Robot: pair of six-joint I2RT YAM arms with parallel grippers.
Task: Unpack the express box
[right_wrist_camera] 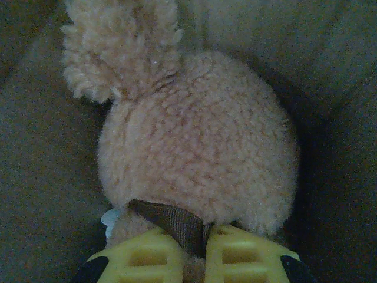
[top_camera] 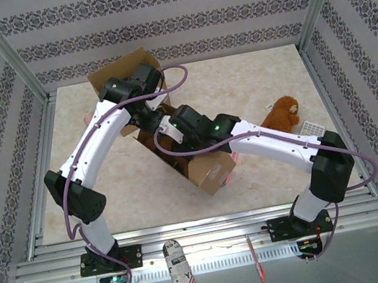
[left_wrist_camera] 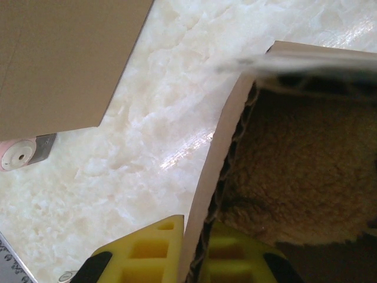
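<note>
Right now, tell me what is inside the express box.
A tan plush toy sits inside the box; the right hand is shut on its brown ribbon. Whatever lies beneath or behind the toy is covered and dark.

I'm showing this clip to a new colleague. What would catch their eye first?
The open cardboard box in the middle of the table draws the eye. Inside it, the right fingers pinch the brown ribbon of a beige plush toy, while the left fingers clamp the box wall. An orange plush lies outside, on the right side.
</note>
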